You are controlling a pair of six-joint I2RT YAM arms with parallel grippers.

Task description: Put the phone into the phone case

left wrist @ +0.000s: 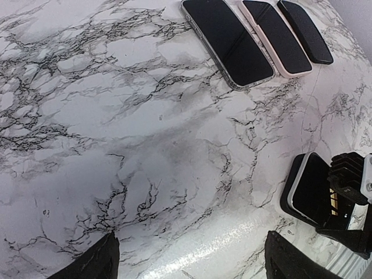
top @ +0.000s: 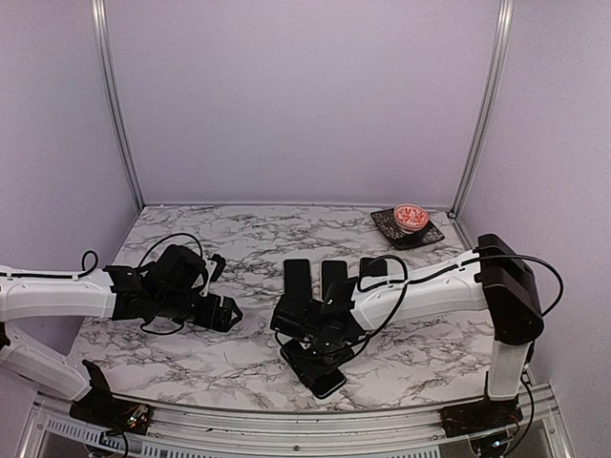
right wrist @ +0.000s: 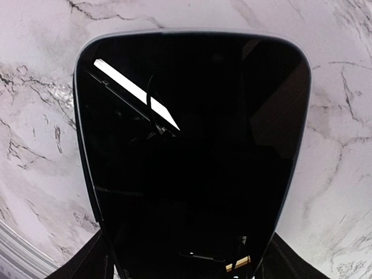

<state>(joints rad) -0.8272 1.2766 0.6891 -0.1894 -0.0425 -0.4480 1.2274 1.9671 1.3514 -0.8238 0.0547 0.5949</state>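
Observation:
The phone [right wrist: 192,133], black-screened with a pale rim, fills the right wrist view. My right gripper [right wrist: 189,241] is shut on it, one finger against each long edge. From above, the phone [top: 317,370] lies near the table's front edge under that gripper [top: 310,345]. In the left wrist view the phone [left wrist: 311,189] rests slightly tilted over a black phone case [left wrist: 286,200], whose edge shows along its left side. My left gripper [left wrist: 190,238] hovers open over bare marble to the left of it [top: 229,313], holding nothing.
Three dark slabs lie side by side behind the right gripper: one with a clear rim [left wrist: 226,40], one with a pink rim [left wrist: 276,35], one black [left wrist: 305,32]. A red-patterned bowl [top: 410,217] on a dark plate [top: 387,225] stands at the back right.

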